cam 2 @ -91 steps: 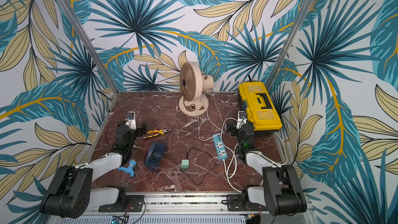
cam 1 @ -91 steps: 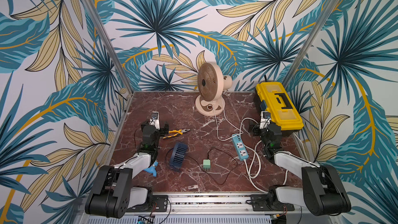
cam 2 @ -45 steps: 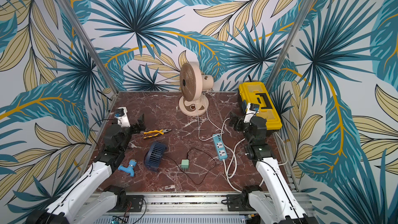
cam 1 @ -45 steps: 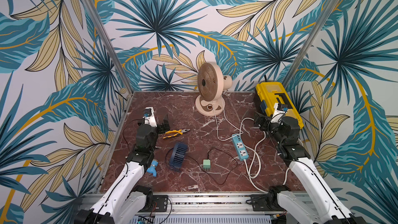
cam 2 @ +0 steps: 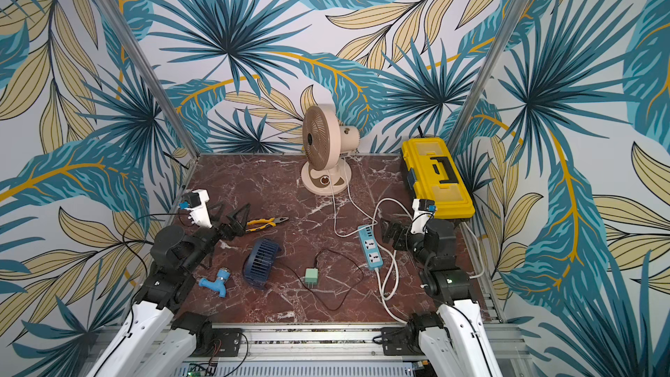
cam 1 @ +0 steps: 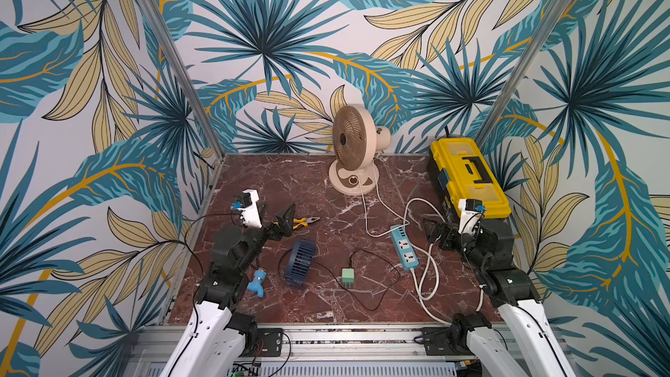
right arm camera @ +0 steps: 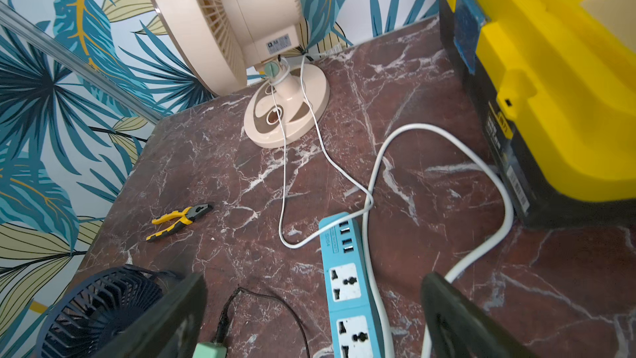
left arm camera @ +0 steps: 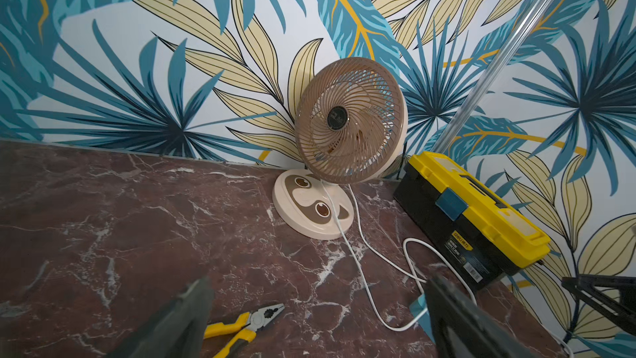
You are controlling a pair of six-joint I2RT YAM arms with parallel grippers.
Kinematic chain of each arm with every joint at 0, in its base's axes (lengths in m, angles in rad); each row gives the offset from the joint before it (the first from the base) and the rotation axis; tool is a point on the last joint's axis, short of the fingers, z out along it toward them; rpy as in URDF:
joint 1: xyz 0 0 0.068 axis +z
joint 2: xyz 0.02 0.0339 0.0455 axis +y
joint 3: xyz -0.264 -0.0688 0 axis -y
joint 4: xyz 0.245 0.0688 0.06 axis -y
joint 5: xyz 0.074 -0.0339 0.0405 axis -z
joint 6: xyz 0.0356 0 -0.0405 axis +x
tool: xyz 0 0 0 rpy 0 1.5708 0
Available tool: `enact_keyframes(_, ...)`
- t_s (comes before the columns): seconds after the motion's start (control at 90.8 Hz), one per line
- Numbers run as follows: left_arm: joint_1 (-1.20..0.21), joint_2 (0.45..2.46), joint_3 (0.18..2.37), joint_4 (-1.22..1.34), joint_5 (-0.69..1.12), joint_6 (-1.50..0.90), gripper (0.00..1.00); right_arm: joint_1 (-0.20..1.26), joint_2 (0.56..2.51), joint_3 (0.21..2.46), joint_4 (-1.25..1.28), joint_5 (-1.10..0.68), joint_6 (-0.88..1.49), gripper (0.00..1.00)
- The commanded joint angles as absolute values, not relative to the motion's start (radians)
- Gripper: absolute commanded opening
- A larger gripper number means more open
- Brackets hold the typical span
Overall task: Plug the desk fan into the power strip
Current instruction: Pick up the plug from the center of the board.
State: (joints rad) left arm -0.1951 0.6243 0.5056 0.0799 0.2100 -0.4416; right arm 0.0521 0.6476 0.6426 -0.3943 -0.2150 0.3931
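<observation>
With left gripper [cam 1: 275, 213] and right gripper [cam 1: 437, 228] spread empty, may snag the looped cord [cam 1: 431, 273] and drag the power strip [cam 1: 404, 246].

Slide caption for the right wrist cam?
Right wrist view: open right tool facing the light-blue power strip, visible sockets empty; green adapter and navy fan nearby, beige fan and yellow toolbox beyond.

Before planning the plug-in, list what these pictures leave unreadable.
Green adapter: right wrist view, cut off by the bottom edge.
Power strip: left wrist view, mostly behind a finger of the left end effector.
White cord of the beige fan: both top views, its end untraceable behind the fan.
</observation>
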Motion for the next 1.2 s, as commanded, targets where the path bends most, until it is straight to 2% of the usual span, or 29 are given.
enact_keyframes(0.0,-0.198,0.629,0.421,0.151,0.21,-0.589,1.0,0.049,0.657,0.613,-0.363,-0.225,0.419,0.99)
enact_keyframes(0.099,-0.197,0.646,0.386,0.218,0.228,-0.642,1.0,0.048,0.67,0.576,-0.309,-0.238,0.431,1.0)
enact_keyframes(0.397,-0.246,0.777,0.468,0.186,0.312,-0.564,1.0,0.049,0.765,0.532,-0.23,-0.27,0.44,0.99)
enact_keyframes(0.815,-0.653,1.045,0.725,-0.054,0.012,-0.251,1.0,0.048,0.895,0.543,-0.247,-0.213,0.436,0.98)
enact_keyframes(1.002,-0.813,1.233,0.9,-0.189,-0.075,-0.158,0.99,0.048,0.907,0.559,-0.31,-0.11,0.44,0.96)
enact_keyframes(1.19,-0.908,1.492,1.118,-0.334,-0.09,-0.14,0.84,0.048,0.875,0.561,-0.366,-0.007,0.463,0.96)
